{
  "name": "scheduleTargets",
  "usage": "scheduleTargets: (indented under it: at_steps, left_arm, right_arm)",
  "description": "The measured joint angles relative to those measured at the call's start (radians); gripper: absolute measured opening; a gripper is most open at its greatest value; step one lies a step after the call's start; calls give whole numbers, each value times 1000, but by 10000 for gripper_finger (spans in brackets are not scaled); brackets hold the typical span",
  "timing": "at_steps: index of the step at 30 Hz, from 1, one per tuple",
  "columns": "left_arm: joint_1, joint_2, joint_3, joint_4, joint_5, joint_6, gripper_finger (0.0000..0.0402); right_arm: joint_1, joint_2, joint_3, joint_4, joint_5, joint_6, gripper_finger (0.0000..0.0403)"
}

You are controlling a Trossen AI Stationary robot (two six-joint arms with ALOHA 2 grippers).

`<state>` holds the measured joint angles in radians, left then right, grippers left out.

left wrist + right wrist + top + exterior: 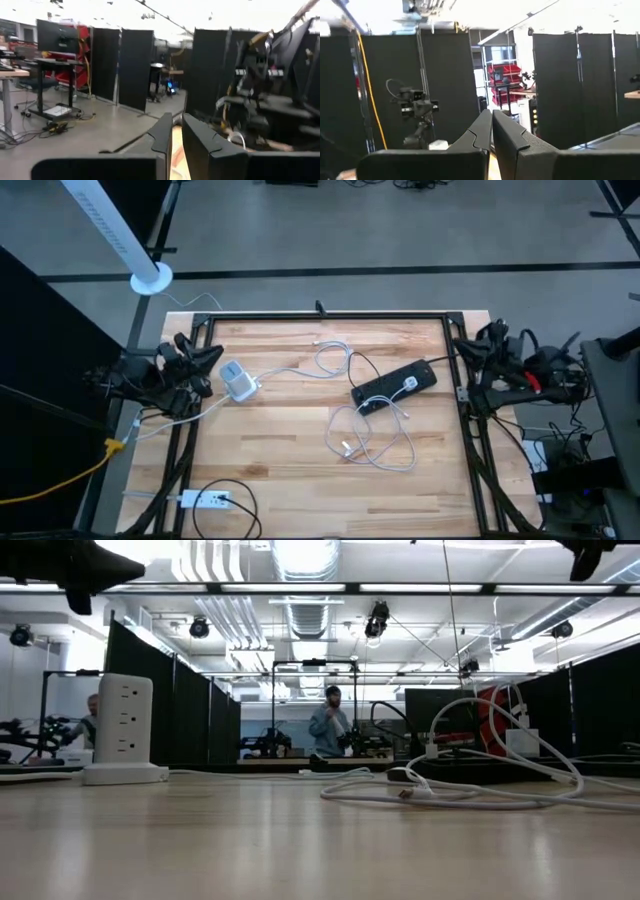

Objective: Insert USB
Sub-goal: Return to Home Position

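1. The left pincer (176,124) is up off the desk (300,480) at its left edge. Its two dark fingers (162,137) are drawn almost together with only a thin slit between them, and they hold nothing.
2. The right pincer (491,120) is raised at the desk's right edge. Its fingers (512,137) are pressed tip to tip, and they are empty too.
3. Both arms sit folded at their own sides, the left arm (160,378) and the right arm (500,368), well apart from the things on the wood.
4. Just beside the left arm stands the white outlet tower (237,380), upright on the desk. A thin white cable (330,360) runs from it and loops toward the middle.
5. Past the middle, nearer the right arm, the black power strip (395,385) lies slanted. A white plug (410,384) sits on its top face, and a second white cable (380,448) curls in loose loops in front of it.
6. At the front-left corner lies a small white outlet block (205,500), with a black cable (243,502) looping away from it.
7. Out in the room behind, a person (328,725) stands between dark partition screens.
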<state>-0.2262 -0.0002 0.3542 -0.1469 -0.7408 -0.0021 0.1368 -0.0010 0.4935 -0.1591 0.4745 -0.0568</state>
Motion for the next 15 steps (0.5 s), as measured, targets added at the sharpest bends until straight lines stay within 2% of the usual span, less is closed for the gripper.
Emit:
scheduleTargets:
  at_steps: [5,9,15]
  left_arm:
    - [0,0,-78,37,55,-42,22]
    - [0,-1,-181,191,85,-32,22]
    - [0,-1,-345,397,158,-60,22]
  right_arm:
    - [0,0,-43,-28,-143,73,0]
    - [0,1,-153,60,-181,113,0]
    - [0,1,-307,201,-204,60,0]
